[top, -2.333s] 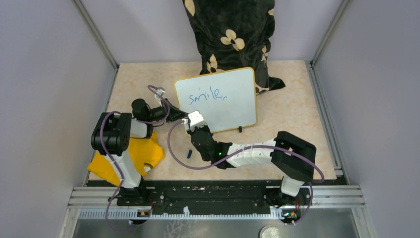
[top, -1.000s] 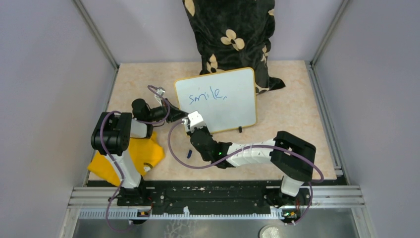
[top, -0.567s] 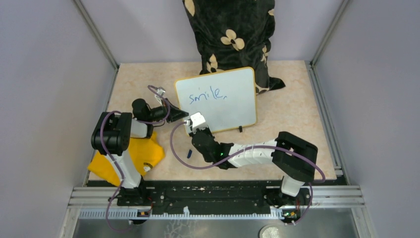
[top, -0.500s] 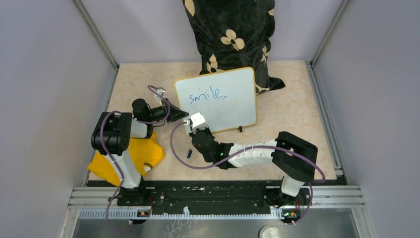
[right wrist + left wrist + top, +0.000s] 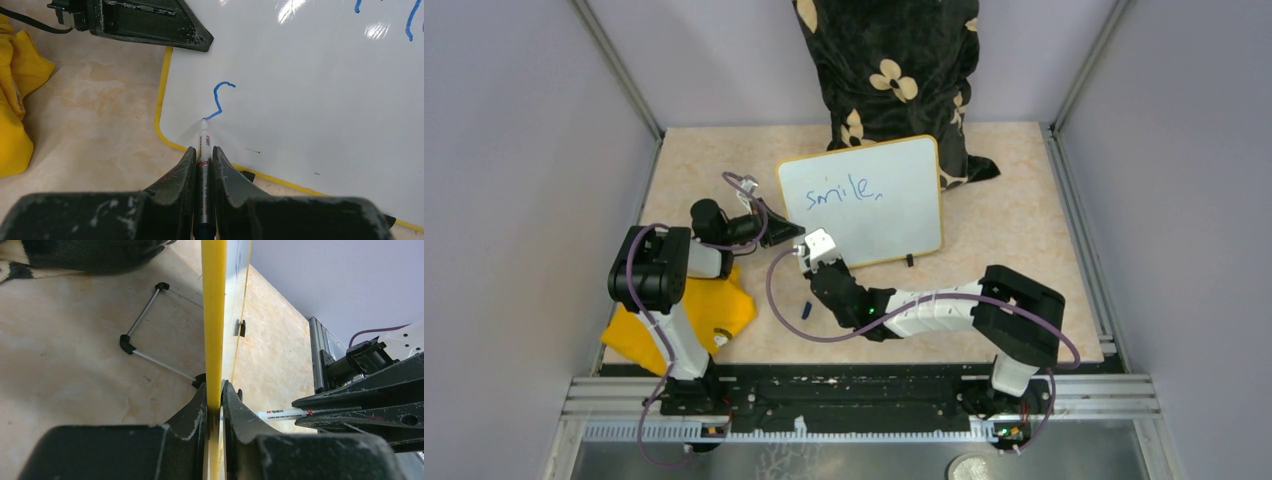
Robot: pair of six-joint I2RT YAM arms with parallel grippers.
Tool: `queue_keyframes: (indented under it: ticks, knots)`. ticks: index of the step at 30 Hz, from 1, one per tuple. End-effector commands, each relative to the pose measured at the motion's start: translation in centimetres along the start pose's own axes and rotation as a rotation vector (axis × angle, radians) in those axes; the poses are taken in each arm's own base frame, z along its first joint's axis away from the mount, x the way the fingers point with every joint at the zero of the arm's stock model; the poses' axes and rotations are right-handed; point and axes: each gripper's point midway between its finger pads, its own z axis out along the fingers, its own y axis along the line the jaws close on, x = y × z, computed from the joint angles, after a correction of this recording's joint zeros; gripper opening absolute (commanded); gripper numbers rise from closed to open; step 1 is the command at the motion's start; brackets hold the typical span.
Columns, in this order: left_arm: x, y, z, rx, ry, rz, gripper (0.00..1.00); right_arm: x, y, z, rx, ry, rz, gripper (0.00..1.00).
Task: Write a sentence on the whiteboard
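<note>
The whiteboard (image 5: 874, 195) stands tilted at mid table, white with a yellow rim. Blue writing (image 5: 842, 191) on it reads "smile,". My left gripper (image 5: 786, 233) is shut on the board's left rim (image 5: 214, 330), one finger on each face. My right gripper (image 5: 816, 247) is shut on a white marker (image 5: 204, 150). Its tip touches the board's lower left, at the end of a short blue stroke (image 5: 220, 100). The board also fills the right wrist view (image 5: 310, 90).
A yellow cloth (image 5: 686, 315) lies by the left arm's base and shows in the right wrist view (image 5: 15, 95). A small blue cap (image 5: 805, 309) lies on the table. A black flowered cushion (image 5: 889, 70) leans behind the board. The board's wire stand (image 5: 142, 335) rests on the table.
My right gripper has shifted slightly at the board's lower left corner, right and then back, with the marker in it. The left arm and the board have not moved.
</note>
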Motion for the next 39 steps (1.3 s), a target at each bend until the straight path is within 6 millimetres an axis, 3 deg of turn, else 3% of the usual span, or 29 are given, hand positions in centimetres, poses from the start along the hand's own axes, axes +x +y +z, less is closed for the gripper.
queue_keyframes:
  ticks: [1, 13, 20, 26, 39]
  knots:
    - [1.0, 1.2, 0.4, -0.037, 0.011, -0.005, 0.00, -2.0, 0.8, 0.6, -0.024, -0.039, 0.047, 0.00]
    - [1.0, 1.2, 0.4, -0.037, 0.012, -0.007, 0.00, -6.9, -2.0, -2.5, -0.021, -0.137, 0.107, 0.00]
    - [1.2, 1.2, 0.4, -0.037, 0.014, -0.010, 0.00, -7.9, -5.1, -1.6, 0.037, -0.158, 0.144, 0.00]
    - [1.1, 1.2, 0.4, -0.036, 0.014, -0.008, 0.00, -8.3, -4.8, -1.0, 0.020, -0.175, 0.128, 0.00]
    - [1.2, 1.3, 0.4, -0.038, 0.016, -0.011, 0.00, -7.1, -3.7, 0.0, -0.008, -0.150, 0.117, 0.00]
